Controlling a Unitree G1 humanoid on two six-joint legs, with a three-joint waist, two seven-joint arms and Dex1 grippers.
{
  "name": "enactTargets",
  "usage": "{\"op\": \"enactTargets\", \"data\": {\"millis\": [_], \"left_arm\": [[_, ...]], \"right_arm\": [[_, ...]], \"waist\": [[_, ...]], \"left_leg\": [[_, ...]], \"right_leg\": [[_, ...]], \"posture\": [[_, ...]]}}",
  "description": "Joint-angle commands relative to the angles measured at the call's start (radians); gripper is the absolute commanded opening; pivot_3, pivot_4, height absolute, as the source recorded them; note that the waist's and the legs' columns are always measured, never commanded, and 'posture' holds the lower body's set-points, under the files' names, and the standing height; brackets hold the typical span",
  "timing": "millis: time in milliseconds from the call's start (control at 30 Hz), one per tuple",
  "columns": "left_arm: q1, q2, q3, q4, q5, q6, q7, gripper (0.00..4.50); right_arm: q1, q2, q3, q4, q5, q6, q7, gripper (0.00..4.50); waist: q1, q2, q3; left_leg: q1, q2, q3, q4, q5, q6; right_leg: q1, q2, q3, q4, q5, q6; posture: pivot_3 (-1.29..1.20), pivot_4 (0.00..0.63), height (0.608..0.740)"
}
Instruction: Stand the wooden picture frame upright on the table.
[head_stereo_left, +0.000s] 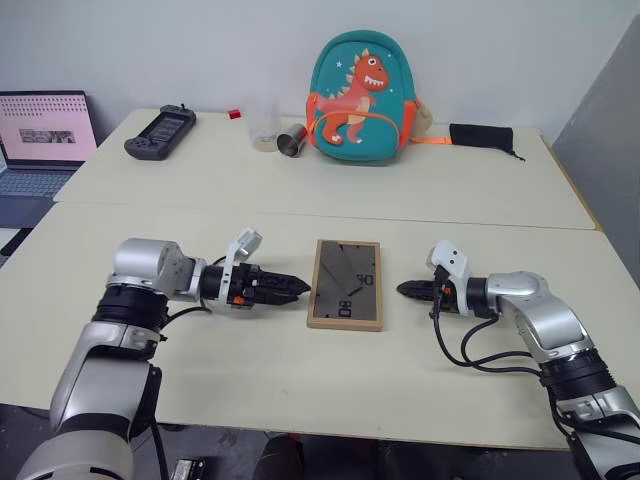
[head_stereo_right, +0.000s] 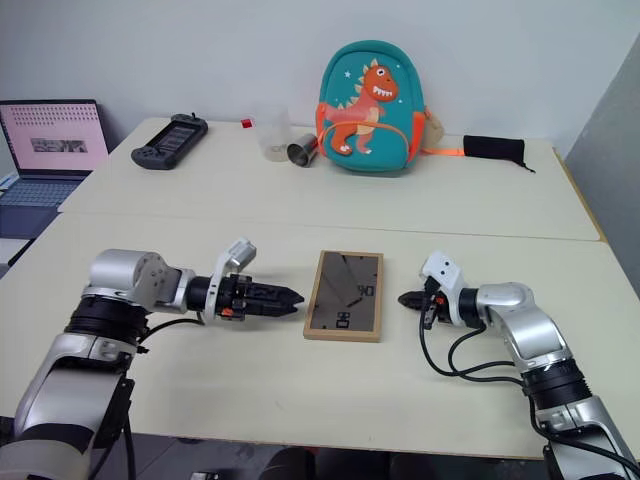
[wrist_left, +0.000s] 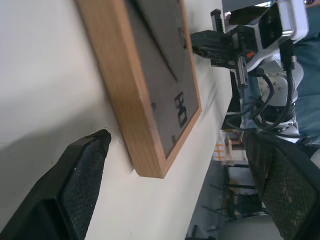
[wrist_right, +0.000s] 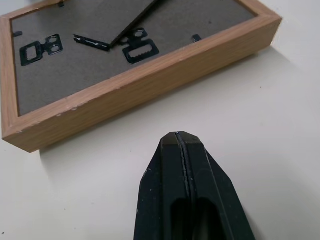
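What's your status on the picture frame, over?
Left gripper open, right gripper shut, both empty. Wooden picture frame flat on the table, back panel up, between them. Nothing in the way.

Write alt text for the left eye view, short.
A light tan wooden picture frame lies flat, dark grey back panel up, on a pale cream table, between the left hand and the shut right hand, neither touching it. A teal dinosaur backpack stands at the far edge.
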Motion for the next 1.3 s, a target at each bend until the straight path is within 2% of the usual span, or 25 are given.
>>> {"op": "enactTargets", "data": {"millis": [33, 233, 300, 500, 533, 667, 767, 967, 1167, 1300], "left_arm": [[-0.025, -0.039, -0.025, 0.043, 0.011, -0.027, 0.019, 4.49], [-0.026, -0.127, -0.029, 0.108, 0.061, -0.158, 0.066, 4.49], [-0.032, -0.15, -0.02, 0.101, 0.048, -0.154, 0.063, 4.49], [-0.002, -0.151, -0.013, 0.011, 0.023, -0.136, 0.053, 4.49], [0.003, -0.143, -0.005, 0.005, 0.019, -0.133, 0.052, 4.12], [0.027, -0.096, 0.008, -0.04, -0.003, -0.108, 0.031, 3.14], [0.038, -0.075, 0.034, -0.069, -0.029, -0.076, 0.035, 2.64], [0.063, -0.072, 0.092, -0.158, -0.098, 0.002, 0.068, 1.32], [0.087, -0.092, 0.192, -0.262, -0.161, 0.053, 0.141, 1.31], [0.134, -0.1, 0.235, -0.405, -0.186, 0.02, 0.196, 1.31]], "right_arm": [[-0.001, 0.03, 0.012, -0.059, 0.005, 0.015, -0.023, 0.0], [-0.043, 0.113, 0.069, -0.025, -0.031, 0.01, -0.064, 0.0], [-0.059, 0.141, 0.08, -0.016, -0.039, 0.009, -0.074, 0.0], [-0.065, 0.155, 0.081, -0.009, -0.044, 0.007, -0.078, 0.0], [-0.058, 0.146, 0.078, -0.009, -0.045, 0.004, -0.076, 0.0], [-0.034, 0.114, 0.066, -0.003, -0.052, -0.011, -0.075, 0.0], [-0.026, 0.096, 0.058, 0.009, -0.054, -0.024, -0.078, 0.0], [-0.031, 0.069, 0.047, 0.032, -0.063, -0.054, -0.074, 0.0], [-0.068, 0.037, 0.001, 0.018, -0.047, -0.068, -0.08, 0.0], [-0.128, 0.043, -0.091, -0.089, 0.088, 0.09, -0.071, 0.0]], "waist": [[0.0, 0.0, 0.0], [0.013, 0.0, 0.0], [0.021, 0.001, -0.001], [0.027, 0.0, -0.001], [0.027, 0.0, -0.001], [0.023, 0.0, 0.0], [0.02, 0.0, 0.0], [0.014, 0.0, 0.0], [0.014, 0.0, 0.0], [0.013, 0.0, 0.0]], "left_leg": [[0.0, 0.0, 0.0, 0.0, 0.0, 0.0], [0.001, -0.001, 0.0, 0.001, 0.0, 0.0], [0.002, -0.001, -0.001, 0.001, 0.001, 0.0], [0.001, -0.002, -0.001, 0.001, 0.003, 0.0], [0.001, -0.002, -0.001, 0.001, 0.003, 0.0], [0.0, -0.001, -0.001, 0.0, 0.003, -0.001], [0.0, -0.001, -0.001, -0.001, 0.003, -0.001], [0.0, -0.001, 0.0, -0.001, 0.003, 0.0], [0.0, -0.001, 0.0, 0.0, 0.003, 0.0], [-0.001, -0.001, 0.0, 0.0, 0.003, -0.001]], "right_leg": [[0.0, 0.0, 0.0, 0.0, 0.0, 0.0], [0.002, -0.001, 0.0, 0.0, 0.0, 0.0], [0.003, -0.001, 0.0, 0.0, 0.001, 0.001], [0.003, -0.002, 0.0, 0.0, 0.003, 0.003], [0.003, -0.002, 0.0, 0.0, 0.003, 0.003], [0.001, -0.001, 0.0, 0.0, 0.003, 0.002], [0.0, -0.001, 0.0, -0.001, 0.003, 0.002], [0.0, -0.001, 0.001, -0.001, 0.002, 0.002], [0.001, -0.001, 0.001, -0.001, 0.003, 0.002], [0.0, -0.001, 0.002, -0.001, 0.003, 0.002]], "posture": [[0.0, 0.15, 0.74], [0.0, 0.15, 0.74], [0.0, 0.15, 0.74], [0.0, 0.15, 0.74], [0.0, 0.15, 0.74], [0.0, 0.15, 0.74], [0.0, 0.15, 0.74], [0.0, 0.15, 0.74], [0.0, 0.15, 0.74], [0.0, 0.15, 0.74]]}}
